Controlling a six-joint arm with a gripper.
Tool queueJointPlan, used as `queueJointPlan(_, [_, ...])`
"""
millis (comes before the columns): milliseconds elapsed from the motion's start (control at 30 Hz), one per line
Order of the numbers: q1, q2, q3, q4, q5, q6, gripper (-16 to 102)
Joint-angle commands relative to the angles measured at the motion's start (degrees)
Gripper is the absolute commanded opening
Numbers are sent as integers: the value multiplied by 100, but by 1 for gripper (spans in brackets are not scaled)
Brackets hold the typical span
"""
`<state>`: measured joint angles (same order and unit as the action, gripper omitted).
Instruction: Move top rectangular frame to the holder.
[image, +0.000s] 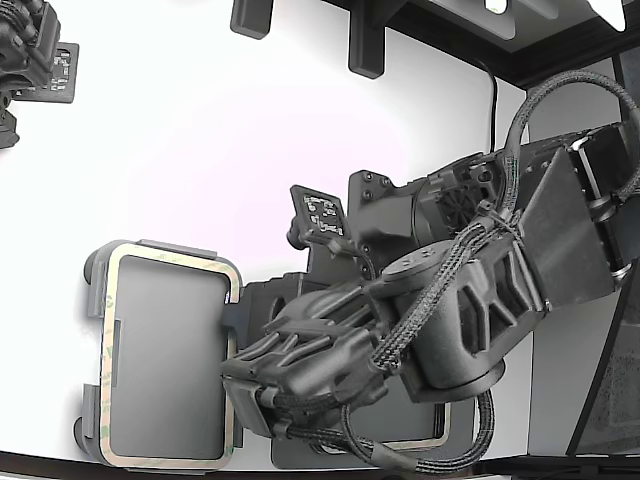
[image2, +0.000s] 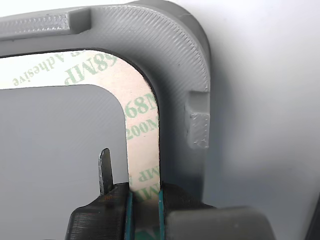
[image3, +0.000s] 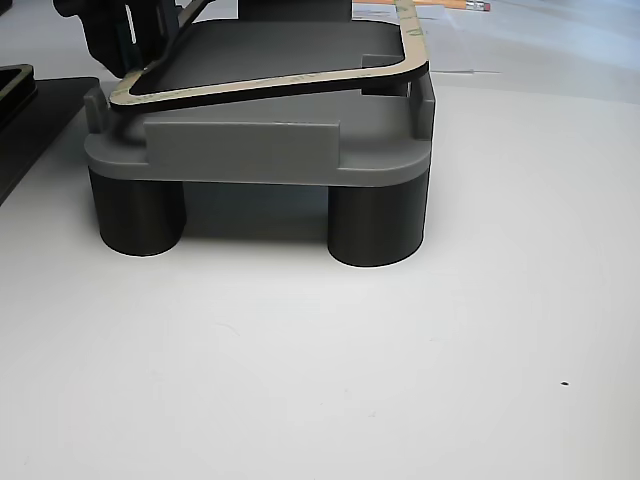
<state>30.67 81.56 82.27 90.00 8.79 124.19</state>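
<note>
pinching the top rectangular frame (image2: 142, 120) at one side, the gripper (image2: 145, 200) holds it seemingly tilted in the holder (image2: 175, 55).

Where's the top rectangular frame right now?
The top rectangular frame lies in the holder at the exterior view's lower left. The gripper pinches one of its sides, and the other view shows it tilted, not yet seated flat.

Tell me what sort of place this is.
Probably a robotics lab or assembly test bench: a plain white table, a 3D-printed grey holder on dark cylindrical feet, and the arm's pincer gripping a thin frame of adhesive sheet.
</note>
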Motion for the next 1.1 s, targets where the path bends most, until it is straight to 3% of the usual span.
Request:
queueJointPlan(0, [-105, 132, -141, 9, -18, -9, -10])
queueJointPlan(1067, [-167, 62, 9, -97, -141, -53, -10])
